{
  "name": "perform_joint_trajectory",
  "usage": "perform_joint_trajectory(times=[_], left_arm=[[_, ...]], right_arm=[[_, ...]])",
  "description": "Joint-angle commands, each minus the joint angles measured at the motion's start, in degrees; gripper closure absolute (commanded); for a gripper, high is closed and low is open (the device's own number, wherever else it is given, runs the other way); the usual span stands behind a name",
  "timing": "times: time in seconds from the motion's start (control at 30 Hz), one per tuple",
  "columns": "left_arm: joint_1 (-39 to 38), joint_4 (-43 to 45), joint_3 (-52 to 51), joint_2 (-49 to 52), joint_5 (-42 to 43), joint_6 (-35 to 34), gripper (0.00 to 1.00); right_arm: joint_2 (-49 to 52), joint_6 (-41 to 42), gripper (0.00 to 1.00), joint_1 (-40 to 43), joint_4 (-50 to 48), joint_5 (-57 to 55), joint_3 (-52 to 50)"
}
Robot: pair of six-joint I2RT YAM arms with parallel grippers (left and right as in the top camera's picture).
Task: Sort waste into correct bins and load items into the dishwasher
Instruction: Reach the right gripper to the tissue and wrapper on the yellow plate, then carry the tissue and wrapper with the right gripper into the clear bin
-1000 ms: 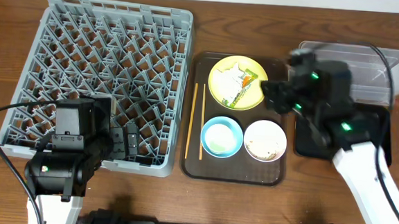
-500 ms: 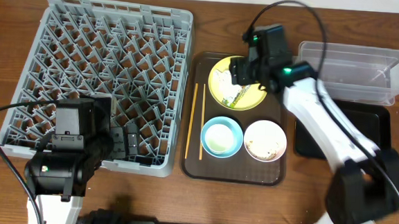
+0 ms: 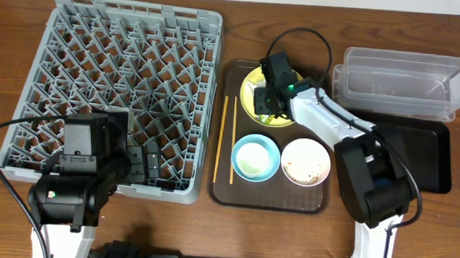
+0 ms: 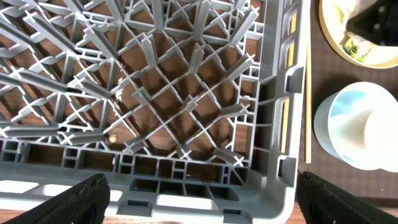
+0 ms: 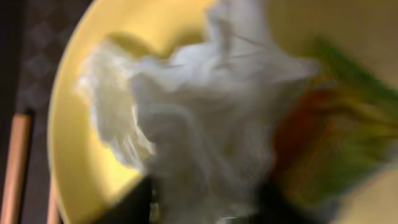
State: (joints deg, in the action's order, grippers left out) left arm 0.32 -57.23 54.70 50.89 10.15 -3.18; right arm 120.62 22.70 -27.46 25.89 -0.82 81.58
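Right wrist | right fingers [image 5: 134, 208] straddle crumpled paper wrapper [image 5: 199, 112] on yellow-green plate [image 5: 81, 155], likely for binning; grip unclear, blurred | left fingers [image 4: 74, 202] wide open, idle over dish rack [image 4: 186, 112]

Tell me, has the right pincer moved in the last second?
Yes. The right pincer swung left, from near the black tray to over the yellow-green plate, at the wrapper.

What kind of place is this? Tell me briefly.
Probably a robot test bench staged for dish-clearing: a wooden table, a grey rack, a tray with a soiled bowl, a sorting tub.
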Motion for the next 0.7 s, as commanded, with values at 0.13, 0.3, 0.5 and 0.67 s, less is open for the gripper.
perform_joint_trajectory(times=[0.13, 0.3, 0.5, 0.67], left_arm=[[0.26, -0.37, 1.16, -0.04, 0.13, -0.55, 0.04], [0.26, -0.39, 1.16, -0.04, 0.13, -0.55, 0.04], [0.26, -0.39, 1.16, -0.04, 0.13, -0.55, 0.04], [0.26, -0.39, 1.16, -0.04, 0.13, -0.55, 0.04]], right_arm=[[-4.42, 2.95, 0.99, 0.50, 2.29, -1.20, 1.86], [-13.35, 2.54, 0.99, 3.65, 6.47, -4.83, 2.84], [-23.02, 1.88, 0.99, 10.32, 10.69, -7.41, 2.84], [-26.69, 2.16, 0.99, 17.57, 13.18, -10.84, 2.84]])
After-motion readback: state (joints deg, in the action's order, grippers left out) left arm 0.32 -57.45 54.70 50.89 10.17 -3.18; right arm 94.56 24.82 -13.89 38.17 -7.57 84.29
